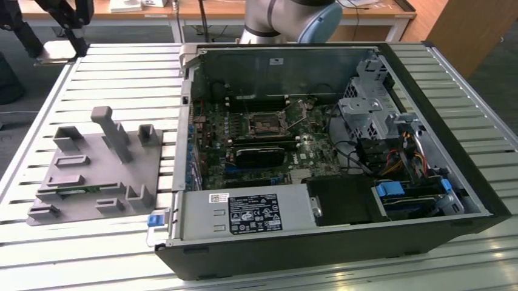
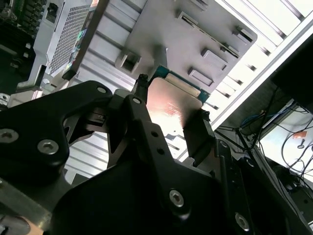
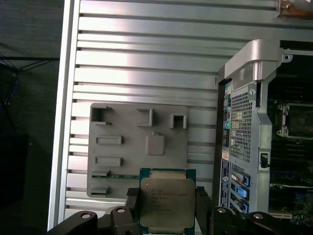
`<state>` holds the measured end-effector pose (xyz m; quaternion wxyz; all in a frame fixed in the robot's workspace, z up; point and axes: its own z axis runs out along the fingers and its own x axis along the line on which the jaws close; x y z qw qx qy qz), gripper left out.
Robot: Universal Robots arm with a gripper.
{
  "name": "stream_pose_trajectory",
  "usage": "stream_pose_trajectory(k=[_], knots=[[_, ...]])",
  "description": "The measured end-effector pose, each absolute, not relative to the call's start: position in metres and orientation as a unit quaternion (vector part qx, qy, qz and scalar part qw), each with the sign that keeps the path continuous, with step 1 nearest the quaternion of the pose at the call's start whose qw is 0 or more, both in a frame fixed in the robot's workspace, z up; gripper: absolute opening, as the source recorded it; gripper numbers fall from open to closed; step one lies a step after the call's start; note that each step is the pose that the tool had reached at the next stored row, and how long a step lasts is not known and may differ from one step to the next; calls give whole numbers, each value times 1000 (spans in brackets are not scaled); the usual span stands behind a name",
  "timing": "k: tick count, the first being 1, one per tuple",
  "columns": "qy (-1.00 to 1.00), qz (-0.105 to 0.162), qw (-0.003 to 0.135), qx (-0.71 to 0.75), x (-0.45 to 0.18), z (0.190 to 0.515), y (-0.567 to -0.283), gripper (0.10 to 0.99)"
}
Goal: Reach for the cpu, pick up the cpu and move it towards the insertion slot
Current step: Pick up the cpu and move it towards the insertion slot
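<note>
1. The gripper (image 3: pixel 167 205) is clamping the cpu (image 3: pixel 167 201); in both wrist views one black finger (image 3: pixel 133 205) is pressing on each of two opposite edges of the chip, with its silvery lid facing the first wrist camera and its green rim showing around the lid.
2. In the second wrist view the cpu (image 2: pixel 172 105) is sitting between the same fingers (image 2: pixel 195 132), its flat face catching a pale reddish sheen; the chip is being carried clear of any surface.
3. Taking the grey fixture plate (image 3: pixel 122 161) as landmark: the held chip is hanging above the plate's edge, over the slatted table (image 3: pixel 146 63); the open computer case (image 1: pixel 324 157) is standing just beside the plate.
4. The insertion slot (image 1: pixel 264 123) is lying inside the case, on the green circuit board, well apart from the plate (image 1: pixel 89 176); judged from this, the carry towards the socket is hardly begun.
5. The relation that matters: the socket is lying sideways from the gripper, across the case wall (image 3: pixel 239 127); the chip is square, so it has no long axis to align.
</note>
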<state>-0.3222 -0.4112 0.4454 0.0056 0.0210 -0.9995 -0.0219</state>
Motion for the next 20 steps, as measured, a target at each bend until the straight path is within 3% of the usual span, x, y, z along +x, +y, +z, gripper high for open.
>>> stream_pose_trajectory(k=[20], knots=[[-1000, -22, 8, 21, -298, 445, -411, 541]])
